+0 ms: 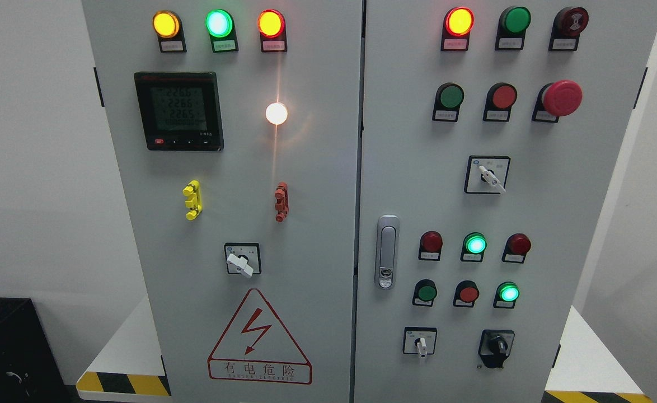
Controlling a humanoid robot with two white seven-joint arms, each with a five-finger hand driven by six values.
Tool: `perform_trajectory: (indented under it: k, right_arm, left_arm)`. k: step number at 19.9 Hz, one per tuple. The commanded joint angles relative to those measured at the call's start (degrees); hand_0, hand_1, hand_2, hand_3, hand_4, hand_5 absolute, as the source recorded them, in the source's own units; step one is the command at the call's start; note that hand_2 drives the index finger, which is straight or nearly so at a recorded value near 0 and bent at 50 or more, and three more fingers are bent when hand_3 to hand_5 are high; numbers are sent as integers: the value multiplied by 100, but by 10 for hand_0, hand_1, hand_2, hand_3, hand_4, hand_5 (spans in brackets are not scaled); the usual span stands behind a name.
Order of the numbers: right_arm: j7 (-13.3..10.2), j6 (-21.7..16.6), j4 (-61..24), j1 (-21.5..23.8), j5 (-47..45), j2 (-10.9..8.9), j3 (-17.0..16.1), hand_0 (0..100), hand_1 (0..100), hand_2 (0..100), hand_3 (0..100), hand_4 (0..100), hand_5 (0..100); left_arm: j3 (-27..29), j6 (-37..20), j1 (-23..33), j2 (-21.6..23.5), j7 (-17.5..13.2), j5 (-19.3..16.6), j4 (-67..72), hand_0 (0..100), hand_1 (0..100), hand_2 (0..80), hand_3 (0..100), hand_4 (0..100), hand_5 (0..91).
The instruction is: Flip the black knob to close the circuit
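A grey electrical cabinet [317,224] with two doors fills the head view. The black rotary knob [497,347] sits at the lower right of the right door, its pointer turned toward the upper left. To its left is a white selector switch [420,342]. Two more white selectors show, one higher on the right door [488,176] and one on the left door [242,261]. Neither of my hands nor arms is in the picture.
Lit lamps line the top: yellow [166,24], green [219,23], orange [271,23], red [459,21]. A red mushroom stop button [561,98], a digital meter [178,110], a door handle [386,252] and a high-voltage warning triangle [258,338] also show. A black box [4,347] stands lower left.
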Motion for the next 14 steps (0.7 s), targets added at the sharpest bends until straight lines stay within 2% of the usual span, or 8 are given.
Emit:
perform_trajectory:
  k: [1,5,9,11,14]
  right_arm:
    - [107,66,99,-550,339,-14,-207,0,0,948,1000,1000,1000]
    - [309,259,143,-699,392,-23,-216,0,0,943,1000,1000,1000]
    - [345,268,222,-849,409,-32,-277,0,0,942,1000,1000,1000]
    - [467,277,388,-1007,444,-32,-304,0,0,940,1000,1000,1000]
    - [503,277,582,-1200,567,-23,-488,0,0,941,1000,1000,1000]
  left_arm:
    - [0,1,132,-3,-3,0,-167,120,556,0,0,0,0]
    - [0,1,132,6,-3,0,-167,120,556,0,0,0,0]
    - [0,1,132,-3,-3,0,-167,120,556,0,0,0,0]
    - [0,1,132,-3,-3,0,-167,120,556,0,0,0,0]
    - [0,1,132,6,-3,0,-167,120,556,0,0,0,0]
